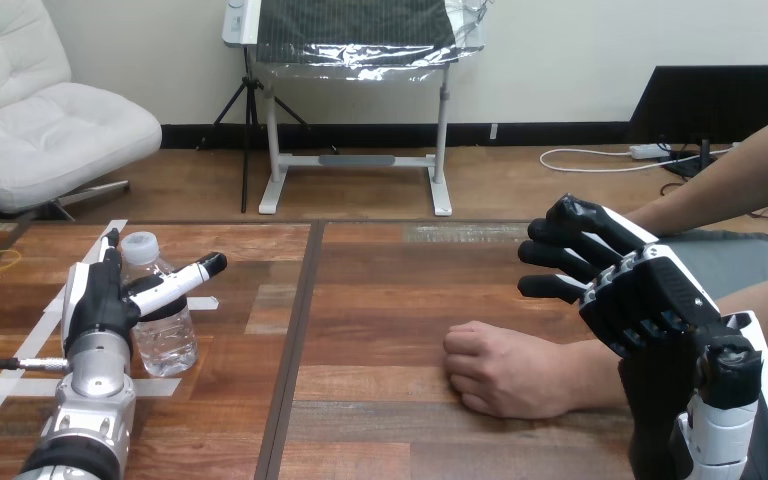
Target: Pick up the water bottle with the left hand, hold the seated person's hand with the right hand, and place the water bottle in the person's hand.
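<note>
A clear water bottle [163, 325] with a white cap stands upright on the table at the left. My left hand [100, 300] is right beside it, fingers straight and the thumb reaching across the bottle's front, not curled round it. The person's hand [505, 368] rests as a loose fist on the table at centre right. My right hand [625, 285] hovers above and to the right of that fist, over the person's forearm, fingers relaxed and apart from it.
White tape strips [20, 375] mark the table near the bottle. A yellow rubber band [0, 259] lies at the far left. A dark seam [300, 330] runs down the table's middle. The person's other arm [730, 180] shows at the upper right.
</note>
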### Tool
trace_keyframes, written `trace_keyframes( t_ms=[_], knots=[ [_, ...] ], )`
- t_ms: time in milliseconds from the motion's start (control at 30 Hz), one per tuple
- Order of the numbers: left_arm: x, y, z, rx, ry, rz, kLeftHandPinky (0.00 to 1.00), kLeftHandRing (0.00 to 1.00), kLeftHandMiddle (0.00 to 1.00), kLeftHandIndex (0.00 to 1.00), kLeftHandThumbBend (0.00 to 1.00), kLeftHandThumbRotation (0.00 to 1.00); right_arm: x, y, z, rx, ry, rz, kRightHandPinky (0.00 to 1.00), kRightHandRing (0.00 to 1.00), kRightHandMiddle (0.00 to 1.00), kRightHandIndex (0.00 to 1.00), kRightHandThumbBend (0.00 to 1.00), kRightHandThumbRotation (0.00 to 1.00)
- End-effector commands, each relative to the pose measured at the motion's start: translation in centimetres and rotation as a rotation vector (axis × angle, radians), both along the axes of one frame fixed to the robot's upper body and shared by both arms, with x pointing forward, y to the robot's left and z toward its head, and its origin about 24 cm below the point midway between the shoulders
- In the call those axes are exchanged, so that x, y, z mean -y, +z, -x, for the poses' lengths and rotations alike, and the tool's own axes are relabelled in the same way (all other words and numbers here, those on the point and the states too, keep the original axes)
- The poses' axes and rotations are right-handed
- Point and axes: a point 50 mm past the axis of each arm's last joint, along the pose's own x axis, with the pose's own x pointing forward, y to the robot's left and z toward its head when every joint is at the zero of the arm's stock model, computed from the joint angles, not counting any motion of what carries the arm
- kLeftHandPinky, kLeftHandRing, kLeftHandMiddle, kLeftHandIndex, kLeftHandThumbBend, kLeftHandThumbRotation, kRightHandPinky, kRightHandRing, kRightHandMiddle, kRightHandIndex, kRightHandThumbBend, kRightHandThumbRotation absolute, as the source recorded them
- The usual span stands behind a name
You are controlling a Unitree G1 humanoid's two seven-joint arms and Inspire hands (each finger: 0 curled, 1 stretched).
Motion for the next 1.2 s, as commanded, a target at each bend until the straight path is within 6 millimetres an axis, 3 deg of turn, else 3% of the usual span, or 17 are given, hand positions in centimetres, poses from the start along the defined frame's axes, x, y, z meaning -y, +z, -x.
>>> trace_keyframes(
  t_ms=[0, 233, 433, 700, 1167],
  knots=[
    [1.07, 2.55, -2.22, 0.059, -0.033, 0.013, 0.96, 1.00, 1.00, 1.00, 1.00, 0.31, 0.13, 1.08, -0.41, 0.078, 0.003, -0.007, 0.69, 0.77, 0.79, 0.79, 0.79, 1.00],
    [1.19, 2.58, -2.30, 0.047, -0.043, 0.001, 0.93, 1.00, 1.00, 1.00, 1.00, 0.25, 0.17, 1.13, -0.34, 0.079, -0.005, 0.001, 0.69, 0.77, 0.79, 0.79, 0.80, 1.00],
    [1.29, 2.55, -2.30, 0.045, -0.041, -0.014, 0.85, 0.95, 0.97, 0.97, 1.00, 0.18, 0.18, 1.13, -0.29, 0.080, -0.005, 0.000, 0.69, 0.77, 0.79, 0.79, 0.80, 1.00],
    [1.50, 2.60, -2.36, 0.042, -0.018, -0.061, 0.66, 0.79, 0.84, 0.85, 0.97, 0.06, 0.16, 1.17, -0.26, 0.078, -0.002, -0.005, 0.69, 0.77, 0.79, 0.79, 0.80, 1.00],
    [1.54, 2.57, -2.30, 0.048, 0.013, -0.085, 0.50, 0.61, 0.65, 0.66, 0.89, 0.00, 0.12, 1.23, -0.26, 0.084, -0.001, -0.005, 0.69, 0.77, 0.79, 0.79, 0.80, 1.00]
  ],
)
